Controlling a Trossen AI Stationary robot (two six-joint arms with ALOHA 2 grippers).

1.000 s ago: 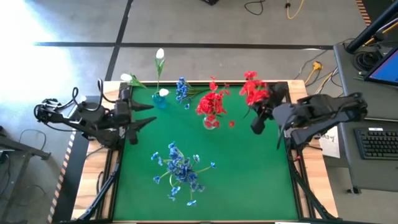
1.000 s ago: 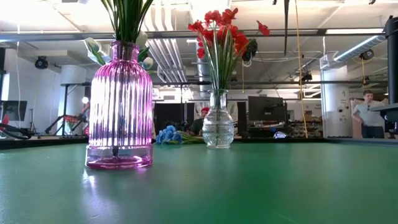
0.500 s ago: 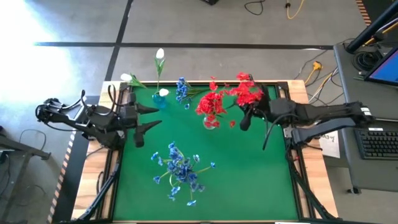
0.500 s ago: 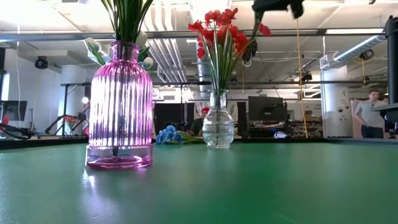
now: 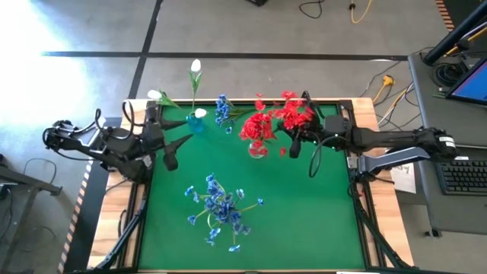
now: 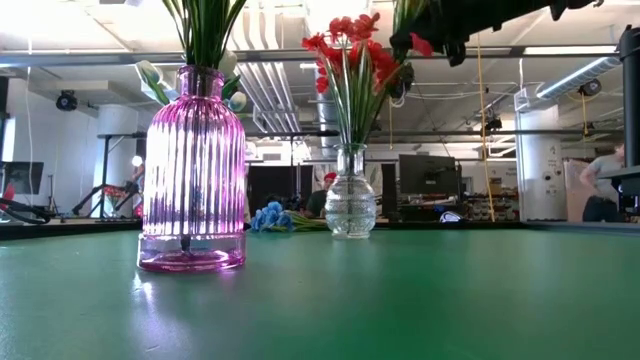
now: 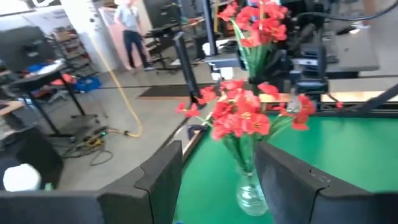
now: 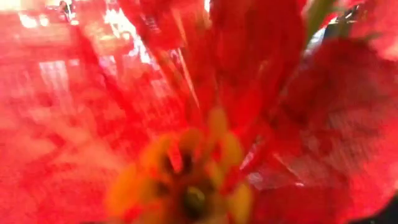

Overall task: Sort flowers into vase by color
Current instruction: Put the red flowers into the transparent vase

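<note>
My right gripper (image 5: 298, 141) is up over the table's far right part, shut on a bunch of red flowers (image 5: 293, 114), just right of the clear vase (image 5: 257, 150). That vase (image 6: 351, 205) holds other red flowers (image 6: 350, 50) upright by their stems. The held bunch fills the right wrist view (image 8: 186, 124). My left gripper (image 5: 175, 141) waits open at the table's left edge, facing the clear vase (image 7: 249, 193). A pink vase (image 6: 192, 170) holds blue flowers (image 5: 221, 207). My right gripper holds the red bunch by its green stems (image 7: 252, 57), below the blooms (image 7: 261, 12). The blooms stand above the fingers and the bunch is lifted clear of the table. The gripper's own body hides the place of contact.
Loose blue flowers (image 5: 223, 108) lie at the table's far edge, and white flowers stand in a blue vase near it. The green mat (image 5: 304, 221) shows bare at the near right. A desk with a keyboard (image 5: 463, 173) stands to the right.
My right gripper has gone toward the table's left edge with the red bunch, from near the right edge to just beside the clear vase. The bunch has stayed lifted clear.
</note>
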